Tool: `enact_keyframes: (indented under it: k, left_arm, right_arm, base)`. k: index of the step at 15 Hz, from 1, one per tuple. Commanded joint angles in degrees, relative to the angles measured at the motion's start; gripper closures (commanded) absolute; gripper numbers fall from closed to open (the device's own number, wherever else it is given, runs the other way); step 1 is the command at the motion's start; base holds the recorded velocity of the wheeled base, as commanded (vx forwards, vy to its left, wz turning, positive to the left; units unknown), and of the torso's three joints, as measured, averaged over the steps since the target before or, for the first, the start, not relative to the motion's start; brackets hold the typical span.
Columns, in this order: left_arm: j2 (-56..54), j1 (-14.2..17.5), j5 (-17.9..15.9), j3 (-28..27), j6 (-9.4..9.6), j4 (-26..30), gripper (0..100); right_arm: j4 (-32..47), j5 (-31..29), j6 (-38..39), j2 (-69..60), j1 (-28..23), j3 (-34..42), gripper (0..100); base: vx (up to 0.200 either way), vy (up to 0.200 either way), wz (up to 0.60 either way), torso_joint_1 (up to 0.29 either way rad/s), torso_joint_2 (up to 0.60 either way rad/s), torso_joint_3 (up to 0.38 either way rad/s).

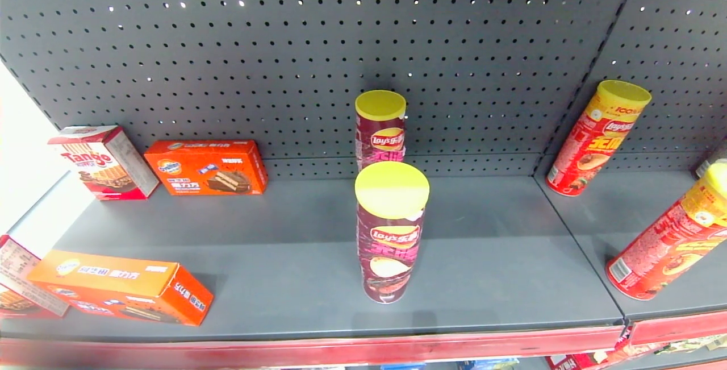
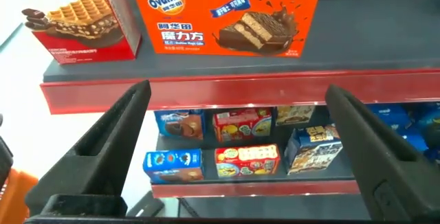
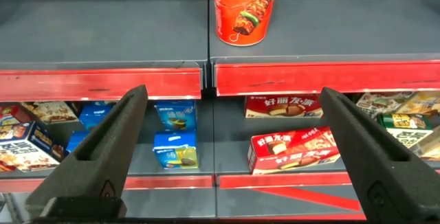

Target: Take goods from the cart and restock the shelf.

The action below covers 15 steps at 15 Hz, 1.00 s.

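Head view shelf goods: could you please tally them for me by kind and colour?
Maroon chip cans: 2
Red chip cans: 2
Orange boxes: 2
Waffle boxes: 2
Total: 8

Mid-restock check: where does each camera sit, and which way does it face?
Head: on the robot's head, looking forward and down onto the shelf.
Left wrist: low before the shelf edge, facing the orange box; the open left gripper frames boxes on the shelf below.
Right wrist: low before the edge, facing the red can; the open right gripper frames boxes on the shelf below.
Shared: the head view also shows that orange box and red can.
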<state>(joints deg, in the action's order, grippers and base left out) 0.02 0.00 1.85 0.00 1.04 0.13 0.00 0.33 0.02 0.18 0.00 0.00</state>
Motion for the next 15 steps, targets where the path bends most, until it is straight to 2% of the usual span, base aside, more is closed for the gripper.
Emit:
enact_keyframes:
  k: [1, 5, 7, 8, 15]
  left_arm:
    - [-0.02, 0.00, -0.01, 0.00, -0.07, -0.05, 0]
    - [-0.02, -0.09, -0.01, 0.00, -0.51, -0.05, 0]
    - [-0.02, -0.09, -0.27, 0.00, 0.02, -0.05, 0]
    - [-0.02, 0.00, -0.10, 0.00, -0.77, -0.05, 0]
    - [-0.02, 0.00, 0.17, 0.00, -0.77, -0.05, 0]
  right_arm:
    - [0.00, 0.02, -0.02, 0.08, 0.00, 0.00, 0]
    - [0.00, 0.02, 0.06, 0.08, 0.00, 0.00, 0]
    - [0.00, 0.02, -0.11, 0.08, 0.00, 0.00, 0]
    - [0.00, 0.02, -0.02, 0.08, 0.00, 0.00, 0]
    - [0.00, 0.02, -0.02, 0.08, 0.00, 0.00, 0]
  base:
    - [0.000, 0.000, 0.00, 0.000, 0.00, 0.000]
    - [0.000, 0.000, 0.00, 0.000, 0.00, 0.000]
    - [-0.200, 0.000, 0.00, 0.002, 0.01, 0.000]
    - [0.000, 0.000, 0.00, 0.000, 0.00, 0.000]
    - [0.000, 0.000, 0.00, 0.000, 0.00, 0.000]
